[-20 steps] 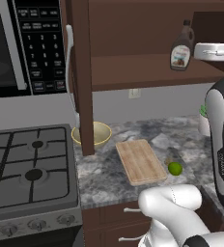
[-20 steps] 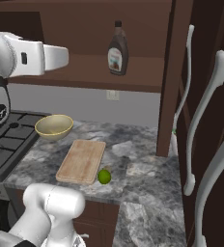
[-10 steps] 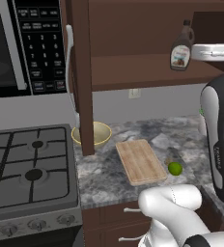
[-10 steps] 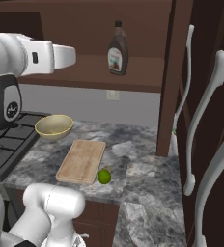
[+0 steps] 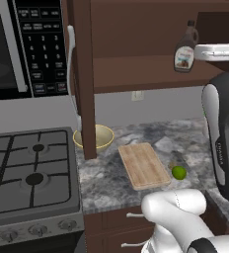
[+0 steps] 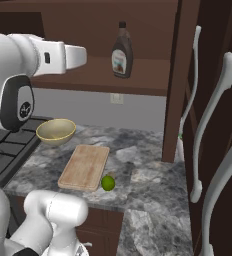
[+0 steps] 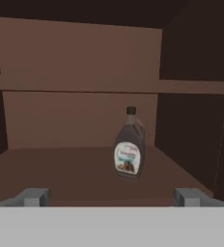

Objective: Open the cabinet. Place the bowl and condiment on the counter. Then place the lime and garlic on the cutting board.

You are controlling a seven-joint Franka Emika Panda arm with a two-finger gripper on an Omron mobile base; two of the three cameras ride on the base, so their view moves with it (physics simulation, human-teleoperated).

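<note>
Now raised to shelf height and swung toward the open cabinet [image 6: 178, 80], where half a second ago the hand sat farther back. Gripper [image 7: 111, 197] spread wide, grasping nothing, fingertips [image 7: 33, 197] framing the view from below. Condiment bottle [image 7: 129, 147] upright on the lower shelf, dead ahead toward 12 o'clock and a shade right, well apart from the hand. Bowl [image 5: 94, 138] already down on the counter [image 5: 151, 136], at 10 o'clock from the cutting board [image 5: 143, 165]. Lime [image 5: 178, 172] just off the board's edge at 3 o'clock, not yet on it. Garlic too hard to make out. Probably means the bottle comes next: a straight reach in, then a close around its body.
</note>
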